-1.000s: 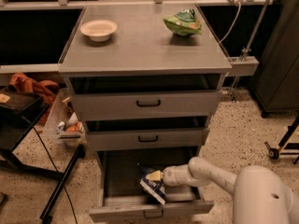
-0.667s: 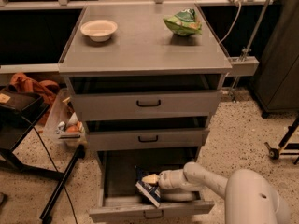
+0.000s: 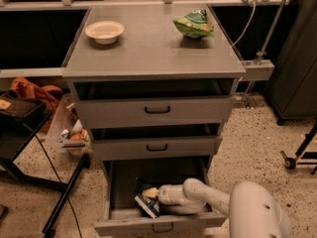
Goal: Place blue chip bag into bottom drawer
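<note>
The bottom drawer [image 3: 124,226] is pulled open at the foot of the grey cabinet. The blue chip bag [image 3: 146,206], dark blue with a white edge, is inside it near the front middle, tilted. My gripper [image 3: 151,194] reaches into the drawer from the right on a white arm [image 3: 208,198] and is opening at the bag's upper edge. The gripper sits low inside the drawer, just behind its front panel. The bag's far side is hidden by the gripper.
The top drawer [image 3: 157,109] and middle drawer [image 3: 156,147] are slightly open above the arm. A white bowl [image 3: 104,31] and a green and white snack bag [image 3: 194,24] sit on the cabinet top [image 3: 148,53]. A bin of items [image 3: 69,133] and a black stand [image 3: 64,202] are at the left.
My gripper has moved left and lower into the bottom drawer, carrying the blue chip bag with it. The drawers, bowl and green bag have not moved.
</note>
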{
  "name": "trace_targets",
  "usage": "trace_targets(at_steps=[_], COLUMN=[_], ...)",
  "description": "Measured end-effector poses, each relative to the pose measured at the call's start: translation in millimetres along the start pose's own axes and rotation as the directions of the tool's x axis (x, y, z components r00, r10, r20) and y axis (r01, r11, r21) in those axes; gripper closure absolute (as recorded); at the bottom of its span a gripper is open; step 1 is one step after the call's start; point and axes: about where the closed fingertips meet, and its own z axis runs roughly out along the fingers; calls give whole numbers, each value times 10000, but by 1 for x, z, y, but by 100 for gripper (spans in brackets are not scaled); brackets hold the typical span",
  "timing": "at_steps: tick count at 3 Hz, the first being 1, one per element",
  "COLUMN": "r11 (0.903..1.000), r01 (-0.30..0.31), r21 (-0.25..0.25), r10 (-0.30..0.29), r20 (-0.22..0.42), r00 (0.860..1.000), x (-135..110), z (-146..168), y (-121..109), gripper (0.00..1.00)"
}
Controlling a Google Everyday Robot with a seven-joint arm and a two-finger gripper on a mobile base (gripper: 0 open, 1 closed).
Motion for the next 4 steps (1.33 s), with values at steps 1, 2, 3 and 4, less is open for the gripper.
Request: trace_targets(at_steps=[1,2,3,4], r11=[9995,9985,9982,9971], r01=[-105,-121,217,675], r21=[-281,-533,-564,-343], r10=[103,110,-228,-676], r20=[-75,-206,-192,-5], r00=[9999,9997,9996,9977], x=[9,16,8,-11], z=[32,51,48,27], y=[5,11,17,21], gripper=[11,0,0,0])
